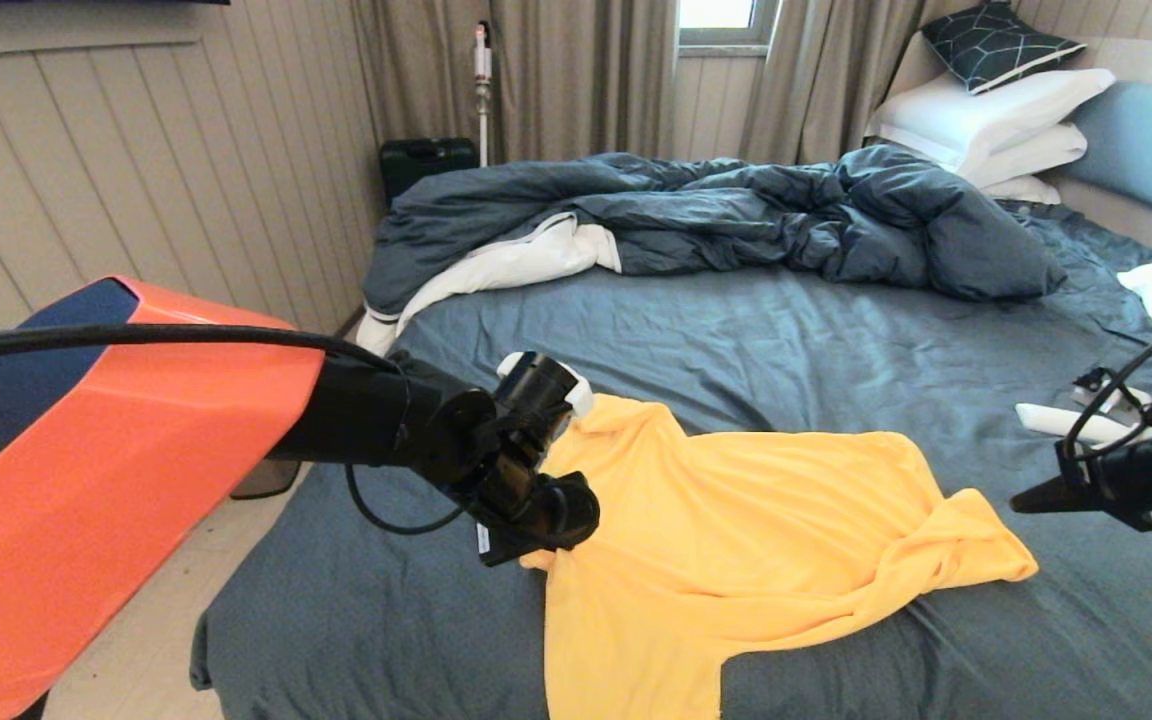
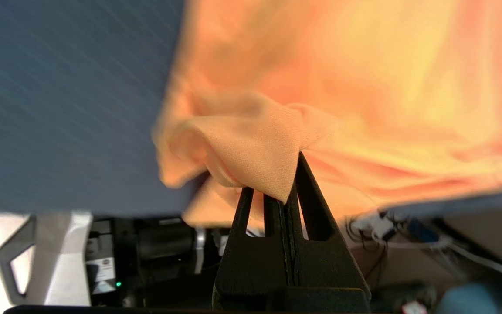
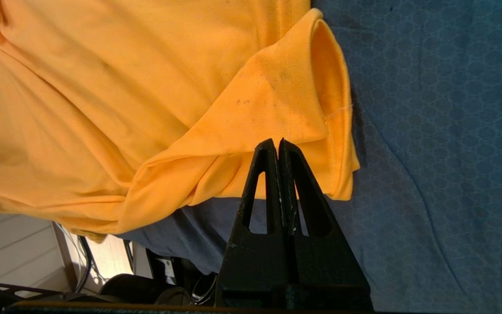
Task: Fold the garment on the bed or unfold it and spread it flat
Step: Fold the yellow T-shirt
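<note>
Left tool (image 2: 289, 183) pinches the garment (image 1: 736, 540); right tool (image 3: 279, 146) hovers closed.

I see the garment (image 1: 736, 540) as thin, matt yellow knit cloth with stitched hems; the bed (image 1: 736, 340) sheet as matt slate-blue woven cloth; my left gripper (image 2: 289, 192) fingers (image 2: 316, 205) as rough, matt black plastic.
</note>
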